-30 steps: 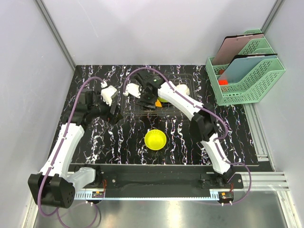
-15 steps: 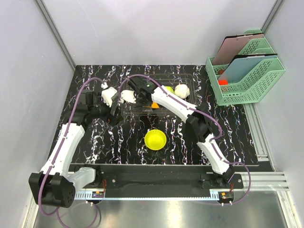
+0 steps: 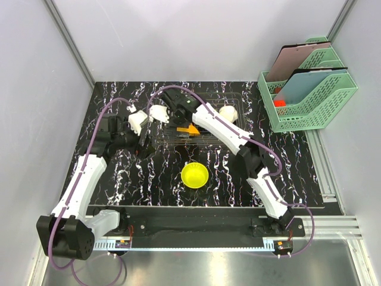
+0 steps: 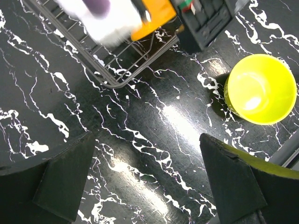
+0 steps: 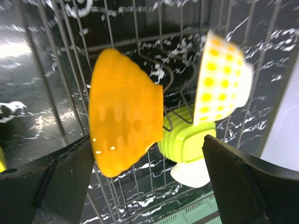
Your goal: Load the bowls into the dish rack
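Since half a second ago my right arm has drawn toward the far side of the dish rack (image 4: pixel 113 86), uncovering the orange bowl (image 5: pixel 121 116). My left gripper (image 4: pixel 147 137) hangs wide open and empty beside the rack's corner. My right gripper (image 5: pixel 147 140), also spread and empty, faces the orange bowl, lime green bowl (image 5: pixel 187 142) and dotted cream bowl (image 5: pixel 219 79) on edge in the rack. The yellow bowl (image 3: pixel 194 174) sits on the table (image 3: pixel 143 179).

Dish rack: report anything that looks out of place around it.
The yellow bowl sits upright on the table, outside the dish rack, while the orange bowl stands on edge inside. Nothing looks spilled or damaged.
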### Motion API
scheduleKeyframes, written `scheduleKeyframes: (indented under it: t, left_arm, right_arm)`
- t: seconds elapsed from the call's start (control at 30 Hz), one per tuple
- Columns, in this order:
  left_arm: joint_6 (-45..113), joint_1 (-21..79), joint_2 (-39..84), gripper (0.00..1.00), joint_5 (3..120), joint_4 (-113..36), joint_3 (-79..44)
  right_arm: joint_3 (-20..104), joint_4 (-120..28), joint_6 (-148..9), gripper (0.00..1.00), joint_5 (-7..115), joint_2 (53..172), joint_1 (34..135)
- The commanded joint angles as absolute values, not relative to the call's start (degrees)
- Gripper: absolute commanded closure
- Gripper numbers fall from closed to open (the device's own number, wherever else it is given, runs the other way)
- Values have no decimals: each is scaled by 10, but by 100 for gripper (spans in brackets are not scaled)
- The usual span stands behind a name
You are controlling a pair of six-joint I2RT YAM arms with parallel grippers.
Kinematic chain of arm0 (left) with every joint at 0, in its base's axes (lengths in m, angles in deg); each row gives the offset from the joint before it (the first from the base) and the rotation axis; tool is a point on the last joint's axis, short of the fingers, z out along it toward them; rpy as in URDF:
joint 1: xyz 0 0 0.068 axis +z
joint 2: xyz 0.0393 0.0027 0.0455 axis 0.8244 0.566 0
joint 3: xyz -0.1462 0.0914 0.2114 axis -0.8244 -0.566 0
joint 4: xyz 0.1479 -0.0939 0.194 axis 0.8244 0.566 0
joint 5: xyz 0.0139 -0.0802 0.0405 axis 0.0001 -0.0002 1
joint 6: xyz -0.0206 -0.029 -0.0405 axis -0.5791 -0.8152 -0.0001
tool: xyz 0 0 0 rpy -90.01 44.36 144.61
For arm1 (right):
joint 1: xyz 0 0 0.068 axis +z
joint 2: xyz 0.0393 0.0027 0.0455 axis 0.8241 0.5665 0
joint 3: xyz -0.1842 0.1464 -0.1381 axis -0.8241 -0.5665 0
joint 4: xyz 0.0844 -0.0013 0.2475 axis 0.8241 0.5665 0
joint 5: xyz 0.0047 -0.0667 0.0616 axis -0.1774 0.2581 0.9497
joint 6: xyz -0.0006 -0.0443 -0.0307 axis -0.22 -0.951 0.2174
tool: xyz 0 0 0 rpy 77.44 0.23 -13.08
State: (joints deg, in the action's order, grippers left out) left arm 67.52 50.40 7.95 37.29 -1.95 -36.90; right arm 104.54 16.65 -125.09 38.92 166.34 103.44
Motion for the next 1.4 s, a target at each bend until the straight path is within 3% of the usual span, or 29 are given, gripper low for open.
scheduleKeyframes:
  t: [0.0, 0.33, 0.5, 0.67, 0.8, 1.0, 1.23, 1.33, 1.37]
  left_arm:
    - [694, 506, 85, 1, 339, -35, -373]
    - [720, 501, 118, 1, 264, -14, -350]
    - [724, 394, 164, 1, 311, -14, -348]
    - [714, 281, 232, 1, 356, -19, -325]
    - [696, 257, 314, 1, 377, -31, -299]
    - [686, 232, 386, 1, 395, -59, -281]
    - [680, 222, 438, 1, 403, -76, -248]
    - [684, 216, 457, 10, 396, -77, -242]
    - [685, 215, 466, 27, 388, -78, -242]
  right_arm:
    - [1095, 213, -1233, 0, 441, 1607, 1035]
    - [1038, 230, -1189, 0, 486, 1558, 1024]
    - [1057, 232, -1143, 0, 539, 1495, 987]
    - [1043, 243, -1102, 0, 609, 1423, 884]
    - [956, 234, -1081, 0, 687, 1364, 820]
    - [733, 135, -1077, 0, 683, 1228, 809]
    - [652, 106, -1053, 0, 679, 1160, 809]
    - [618, 92, -1047, 0, 675, 1144, 808]
    - [604, 89, -1046, 0, 672, 1142, 808]
